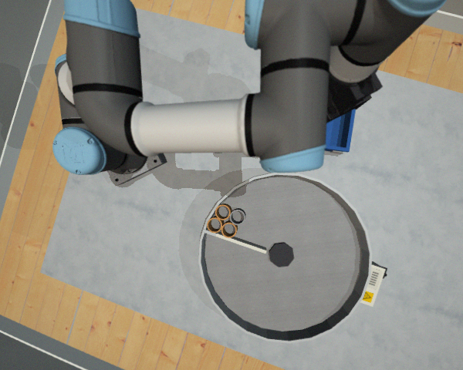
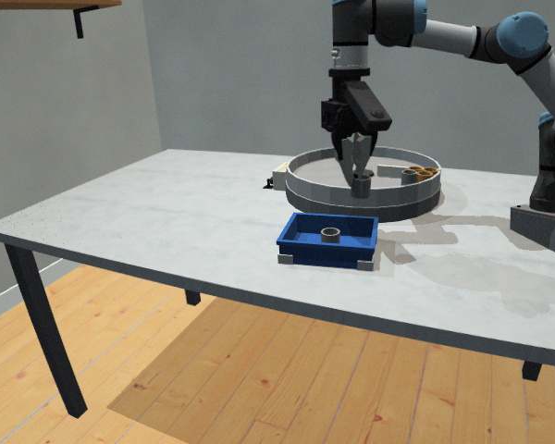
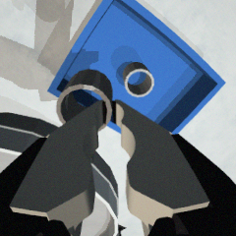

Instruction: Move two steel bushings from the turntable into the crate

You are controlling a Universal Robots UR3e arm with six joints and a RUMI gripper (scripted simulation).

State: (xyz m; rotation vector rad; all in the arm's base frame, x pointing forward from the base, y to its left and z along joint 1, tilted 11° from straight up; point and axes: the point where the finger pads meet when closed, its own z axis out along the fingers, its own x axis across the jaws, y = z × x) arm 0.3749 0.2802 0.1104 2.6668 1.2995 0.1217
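My gripper is shut on the wall of a grey steel bushing, held upright in the air. In the wrist view it overlaps the near corner of the blue crate. Another steel bushing stands inside the crate. On the round turntable stand one steel bushing and three orange-rimmed bushings, close together beside the divider. The arm hides the fingertips and most of the crate in the top view.
The turntable has a raised rim, a pale straight divider and a dark centre hub. A white box with a yellow label sits at its outer side. The crate stands close to the turntable, with small grey blocks at its base.
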